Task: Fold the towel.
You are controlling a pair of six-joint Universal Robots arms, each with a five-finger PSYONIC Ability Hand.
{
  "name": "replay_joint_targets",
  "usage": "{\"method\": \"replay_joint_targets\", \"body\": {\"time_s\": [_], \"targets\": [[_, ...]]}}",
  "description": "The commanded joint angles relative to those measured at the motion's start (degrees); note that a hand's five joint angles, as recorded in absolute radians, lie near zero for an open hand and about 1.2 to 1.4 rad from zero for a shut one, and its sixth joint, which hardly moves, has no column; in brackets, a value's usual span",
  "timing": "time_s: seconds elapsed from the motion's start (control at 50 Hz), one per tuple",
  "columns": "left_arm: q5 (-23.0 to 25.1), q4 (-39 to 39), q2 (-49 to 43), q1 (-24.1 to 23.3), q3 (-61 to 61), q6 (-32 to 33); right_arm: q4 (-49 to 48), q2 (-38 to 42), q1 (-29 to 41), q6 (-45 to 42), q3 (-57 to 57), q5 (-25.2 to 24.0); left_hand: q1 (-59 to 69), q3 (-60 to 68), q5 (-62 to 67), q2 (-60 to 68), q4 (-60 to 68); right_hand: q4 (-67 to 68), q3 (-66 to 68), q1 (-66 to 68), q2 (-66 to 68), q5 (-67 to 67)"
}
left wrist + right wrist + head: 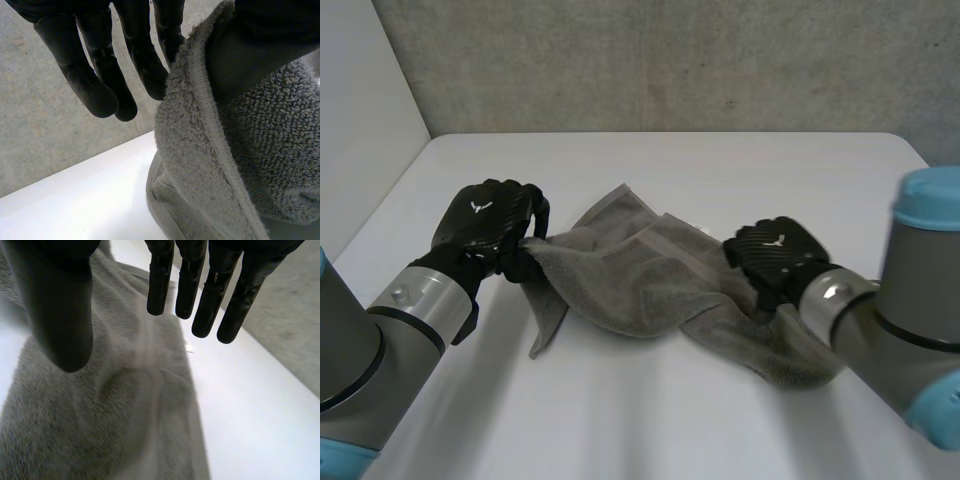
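Observation:
A grey towel (640, 280) lies crumpled across the middle of the white table (720, 170). My left hand (485, 225) is at the towel's left edge, with a raised corner pinched between thumb and fingers. In the left wrist view the towel (200, 165) hangs from that pinch beside the left hand (100, 75), its hem running down toward the table. My right hand (775, 255) hovers over the towel's right part. In its own wrist view the right hand (190, 280) has straight fingers and a spread thumb above the towel (115, 405), holding nothing.
A grey concrete wall (670, 60) stands behind the table and a white panel (360, 100) closes the left side. Bare tabletop lies in front of the towel and behind it.

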Motion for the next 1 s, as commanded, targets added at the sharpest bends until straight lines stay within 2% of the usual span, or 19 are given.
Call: {"method": "replay_joint_targets", "body": {"time_s": [0.02, 0.18, 0.2, 0.22, 0.24, 0.26, 0.28, 0.4, 0.44, 0.5, 0.6, 0.68, 0.72, 0.76, 0.78, 0.82, 0.84, 0.88, 1.0], "targets": [[0.0, 0.0, 0.1, 0.0, -0.4, -0.1, 5.1, 8.9, 4.0, 0.9, -8.6, -0.3, -4.3, -12.0, -16.5, -10.3, -10.7, -3.0, -3.0, -2.4, -3.2, -1.2], [-0.1, 0.1, 0.0, 0.0, -0.9, -0.1, 6.3, 13.8, 5.3, 1.9, -11.7, 0.0, -4.3, -12.0, -16.5, -10.3, -10.7, -2.0, -2.0, -1.4, -2.2, -0.2], [-0.1, 0.1, -0.1, 0.0, -0.9, -0.1, 6.0, 14.0, 5.2, 2.3, -11.7, 0.3, -4.3, -12.0, -16.5, -10.3, -10.7, 4.3, 4.3, 4.9, 4.1, 6.1], [-0.1, 0.1, 0.0, 0.0, -0.9, -0.2, 6.0, 14.4, 5.0, 2.7, -11.8, 0.6, -4.3, -12.0, -16.5, -10.3, -10.7, 17.9, 17.9, 18.4, 17.7, 19.6], [-0.1, 0.1, 0.0, 0.0, -0.9, -0.2, 6.0, 14.4, 5.0, 2.7, -11.8, 0.6, -4.3, -12.0, -16.5, -10.3, -10.7, 18.0, 18.0, 18.6, 17.8, 19.8], [-0.1, 0.1, 0.0, 0.0, -0.9, -0.2, 6.0, 14.6, 4.9, 3.0, -11.7, 1.3, -4.3, -12.0, -16.5, -10.3, -10.7, 38.2, 38.2, 38.7, 37.9, 39.9], [-0.1, 0.1, 0.0, 0.0, -0.9, -0.1, 6.0, 14.6, 4.6, 3.1, -11.4, 2.2, -4.3, -12.0, -16.5, -10.3, -10.7, 48.5, 48.5, 49.0, 48.2, 50.2], [0.0, 0.2, 0.3, 0.0, -0.8, -0.1, 6.7, 11.9, 5.2, 2.5, -8.1, 2.2, -4.3, -12.0, -16.5, -10.3, -10.7, 48.6, 48.6, 49.1, 48.3, 50.3], [0.0, 0.3, 0.2, 0.1, -0.8, -0.1, 7.9, 6.2, 5.3, 1.1, -3.5, 1.0, -4.3, -12.0, -16.5, -10.3, -10.7, 48.6, 48.6, 49.1, 48.3, 50.3], [0.0, 0.3, 0.2, 0.3, -0.7, -0.1, 9.2, 3.8, 5.4, -0.6, -1.4, -0.1, -4.3, -12.0, -16.5, -10.3, -10.7, 48.6, 48.6, 49.1, 48.3, 50.3], [0.0, 1.0, -0.1, 0.9, -0.8, 0.0, 19.6, -1.6, 5.8, -6.0, 2.0, -7.0, -4.3, -12.0, -16.5, -10.3, -10.7, 48.6, 48.6, 49.1, 48.3, 50.3], [0.0, 1.0, -0.3, 0.9, -0.8, 0.0, 23.5, -2.6, 5.6, -5.7, 1.6, -10.2, -4.3, -12.0, -16.5, -10.3, -10.7, 48.6, 48.6, 49.1, 48.3, 50.3], [0.0, 1.0, -0.3, 0.9, -0.8, 0.0, 24.6, -2.8, 5.6, -5.7, 1.2, -11.0, -4.3, -12.0, -16.5, -10.3, -10.7, 43.3, 43.3, 43.8, 43.0, 45.0], [0.0, 1.0, -0.3, 1.0, -0.8, 0.0, 25.1, -2.8, 5.6, -5.7, -0.8, -11.1, -4.3, -12.0, -16.5, -10.3, -10.7, 24.7, 24.7, 25.2, 24.4, 26.4], [0.0, 1.0, -0.3, 1.0, -0.8, 0.0, 25.1, -2.8, 5.6, -5.7, -0.8, -11.1, -4.3, -12.0, -16.5, -10.3, -10.7, 24.6, 24.6, 25.1, 24.4, 26.3], [0.0, 1.0, -0.3, 1.0, -0.8, 0.0, 24.3, -2.7, 4.9, -5.0, -3.1, -11.0, -4.3, -12.0, -16.5, -10.3, -10.7, 3.7, 3.7, 4.3, 3.5, 5.4], [0.0, 1.0, -0.3, 1.0, -0.8, 0.0, 24.3, -2.7, 4.9, -5.0, -3.1, -11.0, -4.3, -12.0, -16.5, -10.3, -10.7, 3.6, 3.6, 4.1, 3.3, 5.3], [0.0, 1.0, -0.3, 1.2, -0.8, 0.0, 22.0, -1.6, 4.9, -2.4, -6.8, -10.3, -4.3, -12.0, -16.5, -10.3, -10.7, -15.5, -15.5, -15.0, -15.8, -13.8], [0.0, 1.0, -0.3, 1.7, -0.8, 0.0, 16.2, 1.2, 4.9, 1.1, -11.6, -6.4, -4.3, -12.0, -16.5, -10.3, -10.7, -20.8, -20.8, -20.3, -21.1, -19.1]]}}
